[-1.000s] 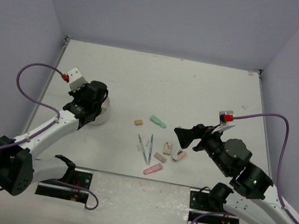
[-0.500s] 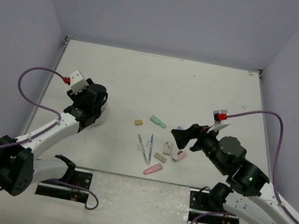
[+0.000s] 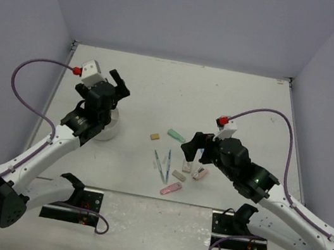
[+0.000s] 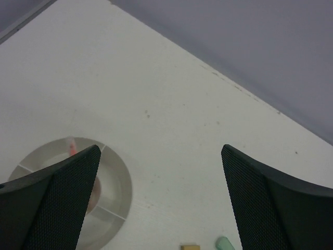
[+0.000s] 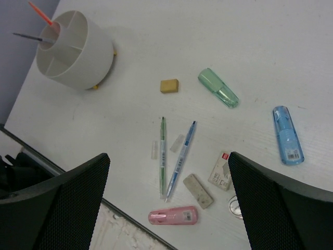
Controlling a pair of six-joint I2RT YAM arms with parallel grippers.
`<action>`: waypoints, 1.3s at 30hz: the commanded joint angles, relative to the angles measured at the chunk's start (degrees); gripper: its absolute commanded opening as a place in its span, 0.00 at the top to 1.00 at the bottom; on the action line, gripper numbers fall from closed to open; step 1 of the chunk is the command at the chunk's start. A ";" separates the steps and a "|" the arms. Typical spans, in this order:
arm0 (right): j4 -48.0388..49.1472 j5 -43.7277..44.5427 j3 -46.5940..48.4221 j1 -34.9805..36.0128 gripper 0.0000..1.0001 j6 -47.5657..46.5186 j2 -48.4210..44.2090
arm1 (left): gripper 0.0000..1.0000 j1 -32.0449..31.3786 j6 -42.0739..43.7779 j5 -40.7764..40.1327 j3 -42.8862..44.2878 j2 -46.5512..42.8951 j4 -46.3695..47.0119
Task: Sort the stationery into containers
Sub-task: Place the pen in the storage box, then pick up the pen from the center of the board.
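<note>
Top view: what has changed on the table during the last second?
The left gripper opened and lifted away from the holder. The right gripper, open throughout, moved left toward the loose stationery. The holder and the loose stationery stayed put.

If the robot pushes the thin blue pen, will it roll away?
Probably. The blue pen looks slim and round, so a sideways nudge could roll it into the green pen lying close beside it. It lies straight, so it is likely stiff, and being so thin, probably light.

Holder (image 3: 112,130) mostly hidden behind left arm (image 3: 80,124); green marker (image 4: 225,243) in full view
</note>
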 commanded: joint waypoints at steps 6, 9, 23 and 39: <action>-0.12 2.72 -0.98 -5.62 0.06 6.57 3.26 | 0.00 -21.19 -11.70 -6.84 15.40 14.78 -21.10; -0.89 0.95 -2.66 -8.95 0.12 6.45 1.49 | 0.00 -25.56 -21.27 -6.53 15.17 18.92 -25.09; -7.92 0.08 2.19 -4.36 0.49 6.86 12.89 | 0.11 -30.18 -37.52 -3.11 15.77 21.25 -39.53; -10.32 3.47 15.56 6.62 0.62 14.44 39.35 | 0.00 -30.18 -15.40 -1.40 11.42 2.21 -40.96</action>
